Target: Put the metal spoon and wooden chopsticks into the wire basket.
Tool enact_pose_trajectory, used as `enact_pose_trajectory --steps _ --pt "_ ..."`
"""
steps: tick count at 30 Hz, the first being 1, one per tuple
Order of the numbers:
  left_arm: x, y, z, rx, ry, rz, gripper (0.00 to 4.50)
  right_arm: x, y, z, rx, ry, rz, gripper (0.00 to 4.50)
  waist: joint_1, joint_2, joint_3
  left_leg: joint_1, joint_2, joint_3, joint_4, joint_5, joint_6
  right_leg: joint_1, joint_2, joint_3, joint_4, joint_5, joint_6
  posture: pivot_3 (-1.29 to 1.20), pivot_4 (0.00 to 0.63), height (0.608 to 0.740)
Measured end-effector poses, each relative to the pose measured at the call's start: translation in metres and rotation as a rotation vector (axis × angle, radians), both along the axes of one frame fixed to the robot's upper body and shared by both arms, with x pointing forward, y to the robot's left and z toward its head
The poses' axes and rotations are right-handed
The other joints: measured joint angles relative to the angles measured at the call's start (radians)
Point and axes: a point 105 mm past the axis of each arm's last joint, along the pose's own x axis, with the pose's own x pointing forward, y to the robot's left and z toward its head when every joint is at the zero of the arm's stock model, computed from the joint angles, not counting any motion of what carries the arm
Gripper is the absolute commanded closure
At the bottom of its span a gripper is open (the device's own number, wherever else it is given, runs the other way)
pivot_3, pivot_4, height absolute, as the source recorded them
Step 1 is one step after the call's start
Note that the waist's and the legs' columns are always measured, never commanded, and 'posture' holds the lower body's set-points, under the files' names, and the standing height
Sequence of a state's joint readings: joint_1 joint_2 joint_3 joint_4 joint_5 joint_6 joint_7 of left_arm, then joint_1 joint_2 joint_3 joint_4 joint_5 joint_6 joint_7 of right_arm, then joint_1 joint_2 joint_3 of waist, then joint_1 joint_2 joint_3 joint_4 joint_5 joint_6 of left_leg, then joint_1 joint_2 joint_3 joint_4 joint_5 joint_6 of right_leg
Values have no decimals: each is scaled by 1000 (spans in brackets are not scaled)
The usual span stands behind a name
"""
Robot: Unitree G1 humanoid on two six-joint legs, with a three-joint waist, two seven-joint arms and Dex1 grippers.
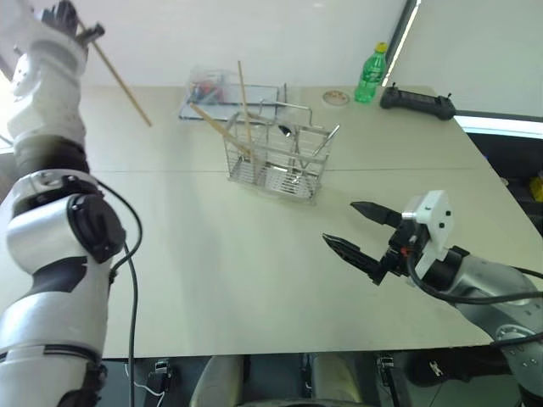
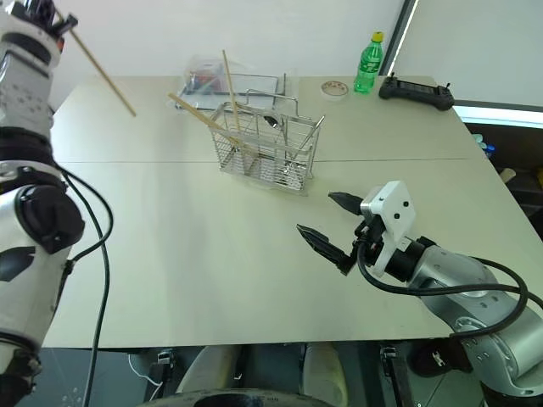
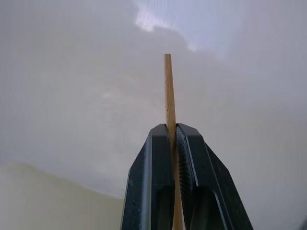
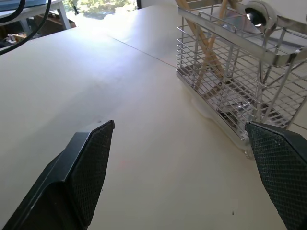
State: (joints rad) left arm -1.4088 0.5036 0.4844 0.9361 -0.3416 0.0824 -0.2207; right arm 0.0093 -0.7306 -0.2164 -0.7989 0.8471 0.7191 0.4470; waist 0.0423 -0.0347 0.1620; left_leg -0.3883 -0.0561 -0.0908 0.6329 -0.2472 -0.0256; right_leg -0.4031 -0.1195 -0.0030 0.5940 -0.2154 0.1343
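The wire basket (image 1: 276, 159) stands on the pale worktop (image 1: 254, 271) a little past its middle, toward twelve o'clock from the robot. Two wooden chopsticks (image 1: 242, 106) already stand in its left end compartment, one nearly upright and the other leaning out toward ten o'clock over the rim. The rounded bowl of the metal spoon (image 1: 286, 131) shows shiny above the basket's top edge in a middle compartment, handle down. The left pincer (image 1: 78, 25) is raised high at about ten o'clock, well above the worktop and well apart from the basket, its two black fingers (image 3: 158, 182) pressed tight on a third wooden chopstick (image 1: 121, 82), which slants down from the grip toward the worktop; in the left wrist view the stick's short end pokes out past the fingertips. The right pincer (image 1: 361, 231) hovers low over the worktop at about four o'clock from the basket, near it but not touching, its jaws spread wide and holding nothing. Behind the basket lies a clear plastic tray (image 1: 222, 89), and farther toward one o'clock stand a green bottle (image 1: 371, 75), a small round lid (image 1: 336, 97) and a black controller (image 1: 417, 103).
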Motion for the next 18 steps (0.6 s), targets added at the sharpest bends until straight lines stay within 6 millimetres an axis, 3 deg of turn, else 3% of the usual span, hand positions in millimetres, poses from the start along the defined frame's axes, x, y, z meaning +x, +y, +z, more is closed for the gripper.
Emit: enact_pose_trajectory --steps 3,8,15,18 --pt "-5 -38 21 32 -103 -106 4452 0 1 -1 -2 6 3 0 -3 0 0 0 0 0 -1 0 0 0 0 0 0 0 0 0 150 725" --pt "-12 -104 30 145 -187 -273 4452 -1 -2 -3 0 24 -12 0 -6 1 0 0 0 1 -2 0 0 -1 1 0 1 0 0 0 150 725" --pt "-3 -120 -2 217 -137 -304 4452 -4 -6 -3 2 25 -52 0 -29 2 0 1 1 1 -2 0 0 -1 1 1 1 0 0 0 150 725" --pt "-4 -129 -3 245 -144 -321 4452 -4 -7 -4 8 29 -63 0 -29 2 0 1 0 1 -2 0 1 -1 1 1 1 0 0 0 150 725"
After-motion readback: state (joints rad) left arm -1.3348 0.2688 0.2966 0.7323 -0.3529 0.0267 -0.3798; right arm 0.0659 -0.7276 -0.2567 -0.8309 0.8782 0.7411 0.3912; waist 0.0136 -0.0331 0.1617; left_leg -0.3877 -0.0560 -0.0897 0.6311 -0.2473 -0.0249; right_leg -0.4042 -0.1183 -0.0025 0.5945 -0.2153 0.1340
